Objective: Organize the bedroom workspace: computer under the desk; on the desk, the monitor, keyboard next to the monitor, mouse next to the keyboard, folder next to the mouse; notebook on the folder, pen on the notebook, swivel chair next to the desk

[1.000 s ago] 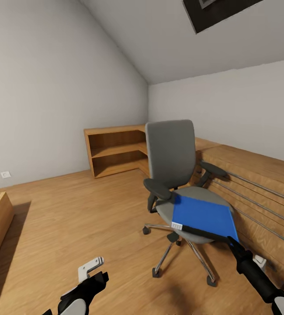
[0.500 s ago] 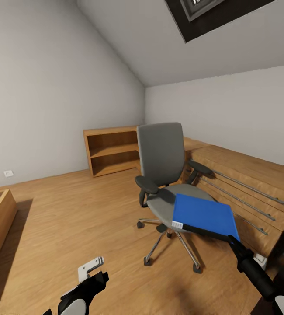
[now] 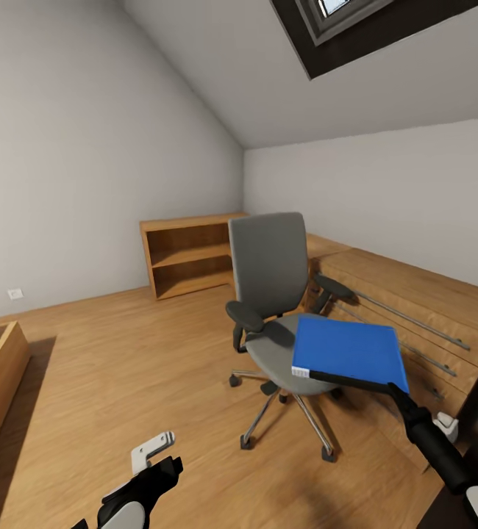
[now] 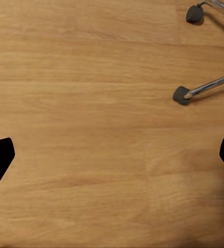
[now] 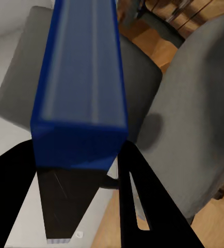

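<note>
folder [image 3: 348, 351] | pinched in right claw [image 5: 76, 170] | above swivel chair [image 3: 272, 294] | left claw [image 4: 112, 155] spread

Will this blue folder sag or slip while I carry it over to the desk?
The folder probably stays stiff: held by one edge in the right end effector, it juts out flat above the swivel chair without drooping. It looks fairly thick but light. Its smooth cover may slip or pivot between the fingers, so move gently.

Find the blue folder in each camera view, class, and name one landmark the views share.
Head view: folder at lower right, over the swivel chair seat.
Right wrist view: folder upper centre, between the right gripper fingers.
Left wrist view: wood floor and chair castors.
Shared landmark: the swivel chair.
</note>
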{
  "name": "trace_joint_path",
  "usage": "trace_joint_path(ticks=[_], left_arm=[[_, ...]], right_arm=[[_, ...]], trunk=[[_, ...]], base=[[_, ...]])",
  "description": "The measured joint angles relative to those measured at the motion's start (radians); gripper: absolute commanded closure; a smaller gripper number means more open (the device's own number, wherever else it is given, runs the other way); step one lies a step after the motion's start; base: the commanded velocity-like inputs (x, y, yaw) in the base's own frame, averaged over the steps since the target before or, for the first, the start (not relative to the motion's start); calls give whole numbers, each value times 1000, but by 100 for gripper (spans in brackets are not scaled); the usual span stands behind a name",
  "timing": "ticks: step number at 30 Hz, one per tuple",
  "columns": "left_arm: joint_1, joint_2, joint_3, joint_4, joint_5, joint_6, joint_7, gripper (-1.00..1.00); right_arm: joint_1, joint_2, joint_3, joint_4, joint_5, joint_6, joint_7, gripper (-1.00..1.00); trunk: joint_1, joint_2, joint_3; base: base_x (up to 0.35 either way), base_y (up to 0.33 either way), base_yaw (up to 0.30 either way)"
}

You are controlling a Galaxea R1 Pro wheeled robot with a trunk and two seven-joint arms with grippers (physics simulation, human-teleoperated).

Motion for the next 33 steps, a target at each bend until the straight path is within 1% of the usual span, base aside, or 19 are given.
trace_joint_path(ticks=[3, 6, 7, 9, 12, 14, 15, 17, 19, 20, 23, 25, 28, 31, 33], left_arm=[[0, 0, 0, 0, 0, 0, 0, -100], [0, 0, 0, 0, 0, 0, -1, -100], [0, 0, 0, 0, 0, 0, -1, -100], [0, 0, 0, 0, 0, 0, -1, -100], [0, 0, 0, 0, 0, 0, -1, -100], [0, 0, 0, 0, 0, 0, -1, -100], [0, 0, 0, 0, 0, 0, -1, -100], [0, 1, 0, 0, -1, 0, -1, -100], [0, 0, 0, 0, -2, 0, -1, -100], [0, 1, 0, 0, -1, 0, -1, -100], [0, 1, 0, 1, 0, 0, -1, -100], [0, 1, 0, 2, 0, 0, -1, -100], [0, 1, 0, 7, 0, 0, -1, -100], [0, 1, 0, 10, -3, 0, 0, -100], [0, 1, 0, 10, -4, 0, 0, -100]], right_arm=[[13, 1, 0, -46, 12, -6, -4, 100], [45, 4, 0, -116, 18, -8, -30, 100], [61, 5, 0, -154, 18, -7, -57, 100], [75, 8, 0, -194, 19, -6, -93, 100], [94, 13, 0, -275, 20, -2, -191, 100], [99, 17, 0, -304, 20, 1, -233, 100], [102, 25, 0, -335, 19, 6, -277, 100], [106, 36, 0, -371, 18, 12, -329, 100], [121, 61, 1, -449, 17, 27, -442, 100], [130, 68, 1, -475, 16, 35, -486, 100], [141, 75, -1, -502, 13, 61, -531, 100], [144, 78, -3, -509, 12, 76, -535, 100], [148, 80, -8, -515, 11, 97, -512, 100], [150, 82, -12, -516, 12, 110, -441, 100], [150, 82, -13, -516, 13, 112, -431, 100]], trunk=[[-12, 21, 9], [-23, 42, 19], [-27, 49, 22], [-35, 63, 28], [-46, 84, 38], [-54, 98, 44], [-58, 105, 47], [-65, 119, 53], [-73, 133, 60], [-77, 140, 63], [-88, 161, 72], [-96, 175, 78], [-107, 196, 88], [-119, 217, 97], [-127, 231, 103]], base=[[0, 0, 0], [0, 0, 0], [0, 0, 0], [0, 0, 0], [0, 0, 0], [0, 0, 0], [0, 0, 0], [0, 0, 0], [0, 0, 0], [0, 0, 0], [0, 0, 0], [0, 0, 0], [0, 0, 0], [0, 0, 0], [0, 0, 0]])
